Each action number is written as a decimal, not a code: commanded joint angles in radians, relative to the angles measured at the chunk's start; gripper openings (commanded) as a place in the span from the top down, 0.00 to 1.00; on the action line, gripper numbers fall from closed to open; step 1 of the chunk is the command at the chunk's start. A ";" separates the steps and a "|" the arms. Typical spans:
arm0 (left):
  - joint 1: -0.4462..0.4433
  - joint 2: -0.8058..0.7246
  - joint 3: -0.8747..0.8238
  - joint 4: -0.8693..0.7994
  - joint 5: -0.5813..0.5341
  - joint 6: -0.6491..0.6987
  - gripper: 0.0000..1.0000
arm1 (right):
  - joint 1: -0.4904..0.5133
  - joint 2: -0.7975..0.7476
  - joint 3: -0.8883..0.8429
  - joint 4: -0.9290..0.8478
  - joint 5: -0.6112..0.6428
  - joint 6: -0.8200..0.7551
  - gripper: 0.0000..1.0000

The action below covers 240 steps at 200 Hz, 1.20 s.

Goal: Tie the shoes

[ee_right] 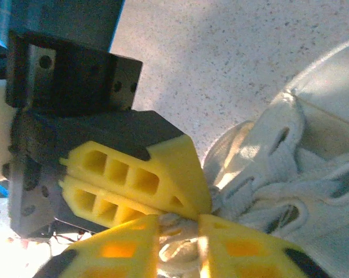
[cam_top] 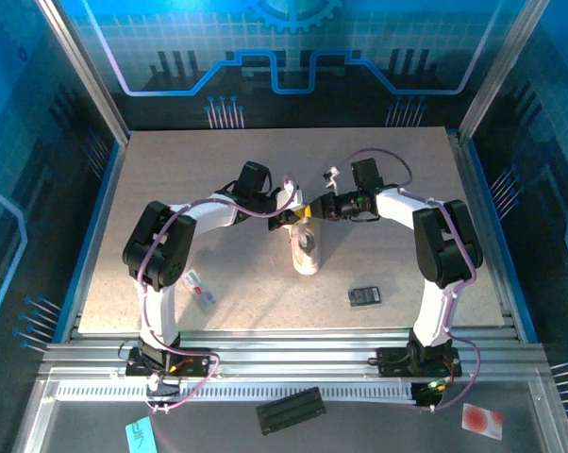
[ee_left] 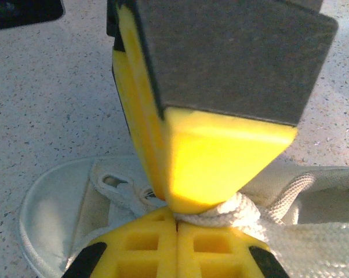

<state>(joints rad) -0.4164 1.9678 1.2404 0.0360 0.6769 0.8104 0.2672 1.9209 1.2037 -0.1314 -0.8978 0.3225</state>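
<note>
The shoe (cam_top: 306, 250) lies on the table (cam_top: 218, 170), roughly midway between the two arms, its length running from the far side towards the arm bases. Both grippers meet over its far end, right above the lacing.

The left gripper (cam_top: 291, 215) comes in from the shoe's left. In the left wrist view its yellow fingers (ee_left: 134, 243) are pressed flat together with no gap. Their tips sit against a twisted bunch of lace (ee_left: 232, 209) on top of the shoe. I cannot tell whether a strand is pinched between them.

The right gripper (cam_top: 314, 209) comes in from the shoe's right, and its fingertips touch the left gripper's. In the right wrist view its fingers (ee_right: 244, 249) stand narrowly apart, with a wad of lace filling the gap, so they close on the lace. The eyelet rows and tongue lie just right of that pinch.

A black device (cam_top: 364, 295) lies to the right of the shoe, nearer the arm bases. A white-and-red packet (cam_top: 200, 290) lies well to the shoe's left, also nearer the bases.
</note>
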 commanded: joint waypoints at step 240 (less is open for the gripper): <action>0.056 -0.290 -0.204 0.035 -0.057 -0.177 0.55 | -0.015 -0.045 -0.011 -0.075 0.106 -0.145 1.00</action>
<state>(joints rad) -0.3805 1.7393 1.0874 0.1154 0.6533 0.6434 0.2543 1.8572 1.1500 -0.1478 -0.8104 0.2310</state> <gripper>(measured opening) 0.472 0.041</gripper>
